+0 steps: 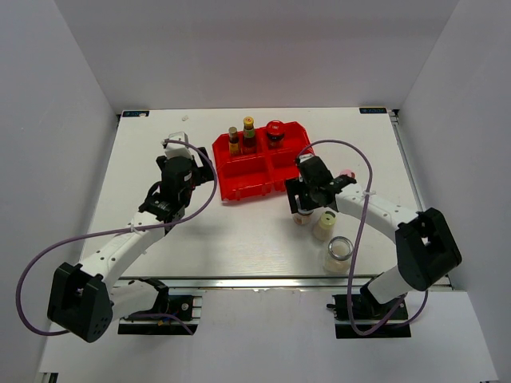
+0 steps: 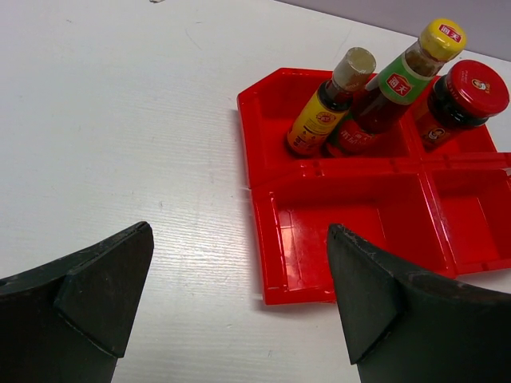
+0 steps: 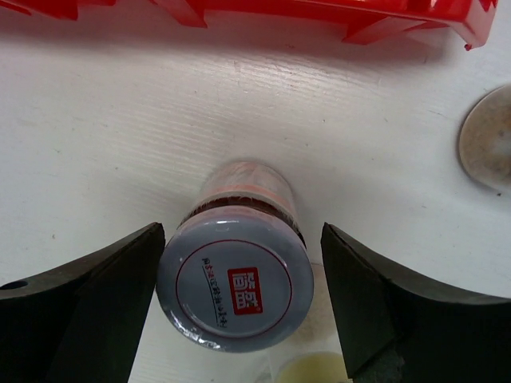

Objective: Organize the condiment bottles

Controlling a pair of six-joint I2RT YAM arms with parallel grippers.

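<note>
White tabletop [image 1: 200, 231], boxed in by pale walls. From above, the red tray [image 1: 243, 183] sits at the far middle. Its far-left compartment holds two sauce bottles [image 1: 241, 138] standing upright, and its far-right compartment holds the red-lidded jar [image 1: 275, 133]. My right gripper [image 1: 306, 209] hangs just in front of the tray's near-right corner, over a silver-lidded jar [image 1: 302, 216]. Close beside it stand a cream-capped shaker [image 1: 323, 225] and, nearer my base, a glass jar [image 1: 339, 251]. A pink cap [image 1: 346, 173] peeks out behind my right arm.

From my left wrist, my left gripper [image 2: 239, 239] is spread wide over bare table with nothing between the fingers. The tray's near-left corner lies just ahead. The sauce bottles stand side by side, caps up.

From my right wrist, the silver-lidded jar stands upright with its lid facing the camera. My fingers [image 3: 120, 279] straddle it, not clamped; a sliver of gap shows on the right side. The tray's edge runs across the top. A pale round top [image 3: 487, 137] is cut off at the right.
</note>
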